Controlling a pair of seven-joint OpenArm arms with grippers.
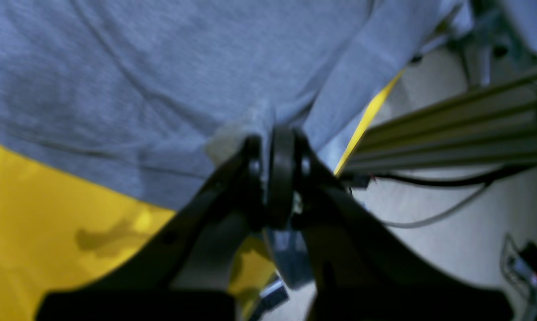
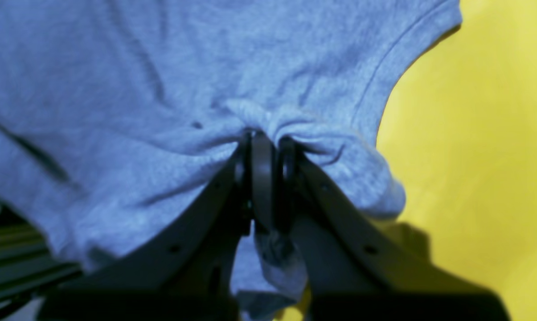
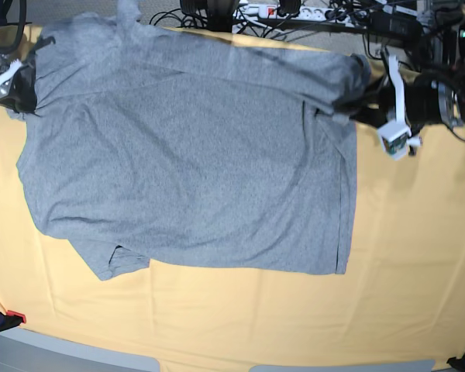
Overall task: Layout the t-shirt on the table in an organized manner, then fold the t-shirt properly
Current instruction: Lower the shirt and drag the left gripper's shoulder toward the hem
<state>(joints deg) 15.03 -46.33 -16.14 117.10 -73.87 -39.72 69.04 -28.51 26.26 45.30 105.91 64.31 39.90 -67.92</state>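
Worktop (image 3: 418, 256): covered in pale yellow-orange cloth with faint crease lines. One grey t-shirt (image 3: 194, 170) lies directly on it, spread mostly flat with its plain side up and wrinkled. The t-shirt's near edge reaches the worktop's near edge; a sleeve points toward the far-right corner.

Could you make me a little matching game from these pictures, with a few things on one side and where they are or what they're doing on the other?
Things:
1. t-shirt
2. table
3. left gripper
4. power strip

States:
A. covered in yellow cloth
B. white, among cables beyond the near edge
C. shut on bunched grey fabric
D. spread out, plain grey side showing

Pairs: 1-D, 2-A, 3-C, 4-B
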